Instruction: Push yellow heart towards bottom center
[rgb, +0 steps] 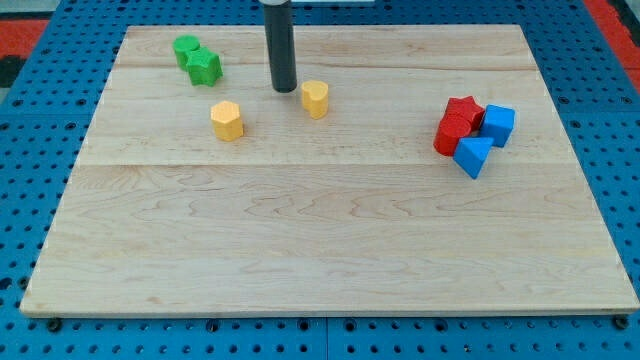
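Observation:
The yellow heart (315, 98) sits on the wooden board (330, 240) in the upper middle of the view. My tip (284, 89) is the lower end of a dark rod that comes down from the view's top. It stands just left of the yellow heart, with a small gap between them. A yellow hexagon block (228, 120) lies further left and slightly lower.
Two green blocks (197, 58) sit touching near the board's top left. At the right, two red blocks (457, 124) and two blue blocks (487, 138) form a tight cluster. A blue pegboard (30, 150) surrounds the board.

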